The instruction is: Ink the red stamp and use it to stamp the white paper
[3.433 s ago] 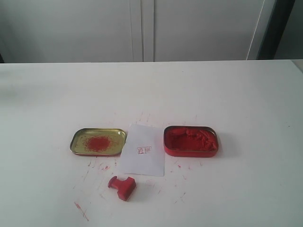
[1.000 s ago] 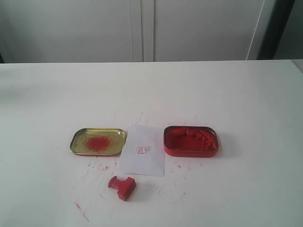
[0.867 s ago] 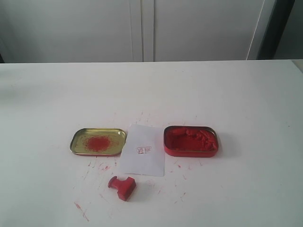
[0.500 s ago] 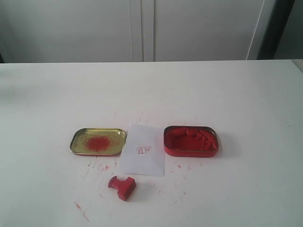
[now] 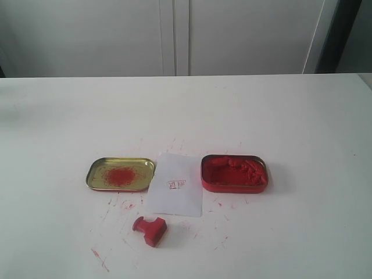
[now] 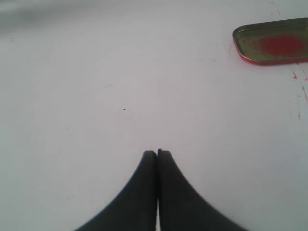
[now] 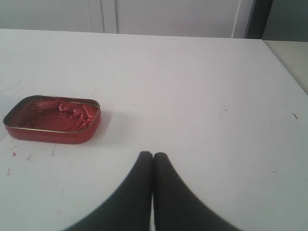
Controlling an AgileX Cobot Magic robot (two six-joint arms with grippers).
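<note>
The red stamp [image 5: 150, 230] lies on its side on the white table, near the front edge. Just behind it the white paper [image 5: 175, 184] lies flat, bearing a small red imprint [image 5: 177, 184]. A red tin of ink paste [image 5: 234, 172] [image 7: 53, 119] sits to the right of the paper. Neither arm shows in the exterior view. My left gripper [image 6: 157, 153] is shut and empty over bare table, far from the stamp. My right gripper [image 7: 153, 155] is also shut and empty, to the right of the ink tin.
A shallow gold tin lid smeared with red [image 5: 121, 174] [image 6: 272, 46] lies left of the paper. Red ink flecks [image 5: 100, 259] dot the table around the stamp. White cabinet doors [image 5: 174, 35] stand behind the table. The table's right edge [image 7: 284, 62] shows in the right wrist view.
</note>
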